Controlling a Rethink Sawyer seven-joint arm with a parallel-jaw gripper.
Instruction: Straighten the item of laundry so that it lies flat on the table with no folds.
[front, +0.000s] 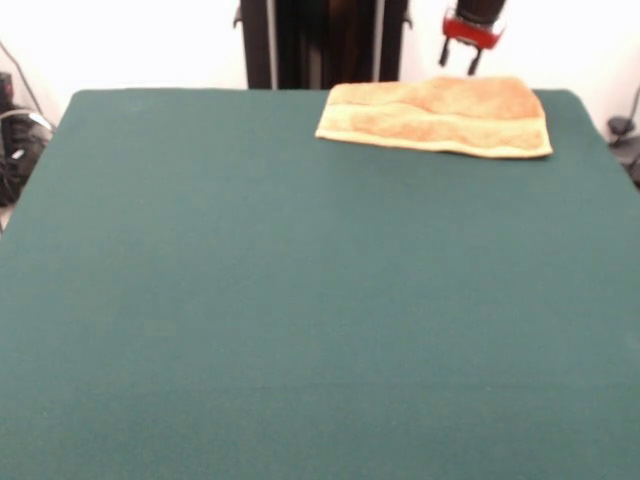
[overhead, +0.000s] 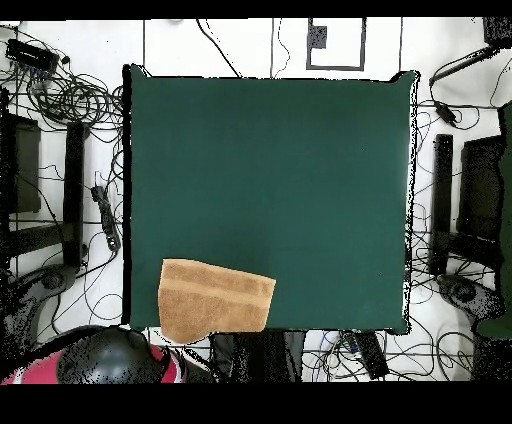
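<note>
The near expanse of green tabletop (front: 300, 300) lies bare. At its far right corner, by the robot, the yellow-orange towel (front: 437, 116) lies folded over itself. Above its far edge hang the jaws (front: 460, 60), fully open, holding nothing.

One yellow-orange towel (front: 436, 116) (overhead: 214, 298), one dark green counter (front: 300, 300) (overhead: 270, 180), one red and black pincer (front: 459, 58) at the front view's top edge, one black pedestal (front: 322, 42) behind it
</note>
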